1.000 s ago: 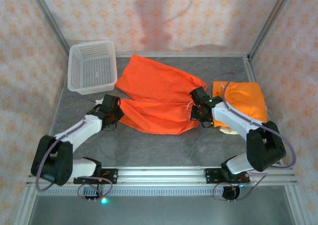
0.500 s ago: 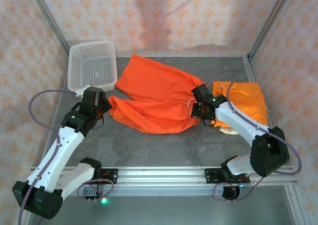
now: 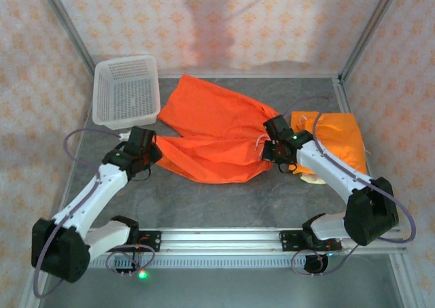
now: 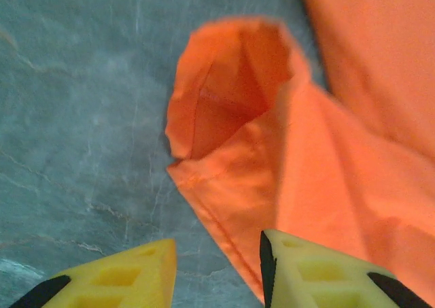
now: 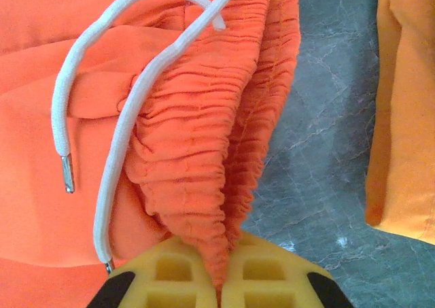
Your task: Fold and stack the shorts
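Observation:
A bright orange pair of shorts (image 3: 211, 134) lies spread across the middle of the table, its legs pointing left. My left gripper (image 3: 151, 153) hangs above the end of the near leg. In the left wrist view it (image 4: 217, 253) is open, and the leg's open hem (image 4: 231, 111) lies loose just ahead, its edge beside the right finger. My right gripper (image 3: 270, 150) is shut on the gathered waistband (image 5: 217, 185), with the white drawstring (image 5: 122, 138) hanging free. Folded lighter orange shorts (image 3: 336, 141) lie at the right, a beige edge (image 3: 313, 179) showing beneath them.
A white mesh basket (image 3: 126, 90) stands at the back left corner, close behind the left arm. Metal frame posts and patterned walls close in the table. Bare grey table (image 3: 217, 202) runs along the near side in front of the shorts.
The left arm rose and swung left with the leg end, then came back a little, still raised. Its jaws have opened and let the cloth go. The right gripper kept its hold.

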